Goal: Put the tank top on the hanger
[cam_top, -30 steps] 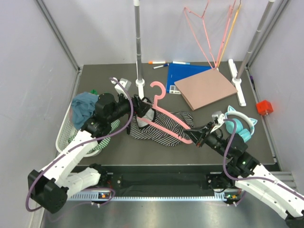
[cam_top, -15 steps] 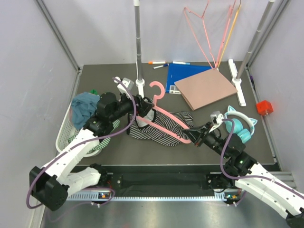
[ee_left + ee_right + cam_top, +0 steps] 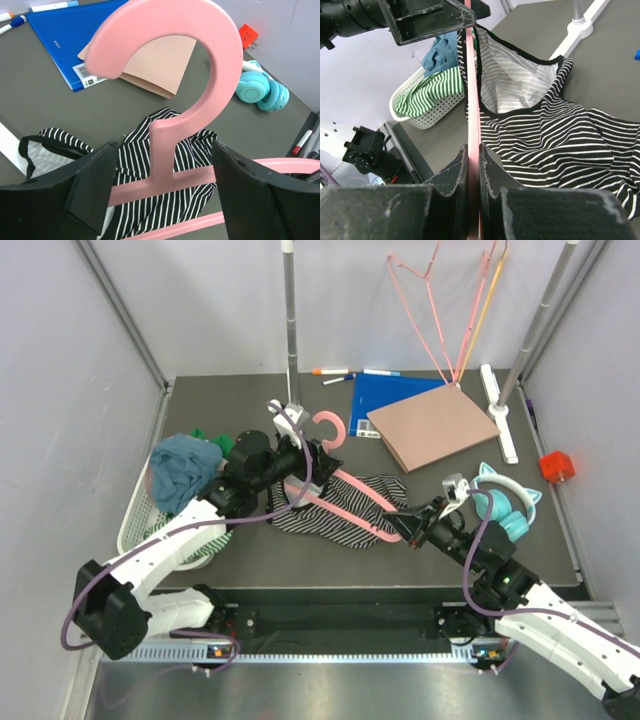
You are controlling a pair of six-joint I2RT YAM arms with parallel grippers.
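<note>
Tank top [image 3: 560,135]: soft and sleeveless, with fine black-and-white horizontal stripes and dark edging on the straps and neckline.
Tank top, state: crumpled and lying low. The neck opening gapes and shows the paler inside.
Tank top, place: centre of the top view, slightly below the middle, with the straps toward the left.
Hanger [image 3: 162,150]: thick glossy pink plastic, with a chunky curved hook and broad sloping arms.
Hanger, pose: diagonal across the tank top in the top view, with the hook at the upper left and the other end at the lower right.
Relation: the striped cloth shows behind the arms. I cannot tell whether a strap is over an arm.
</note>
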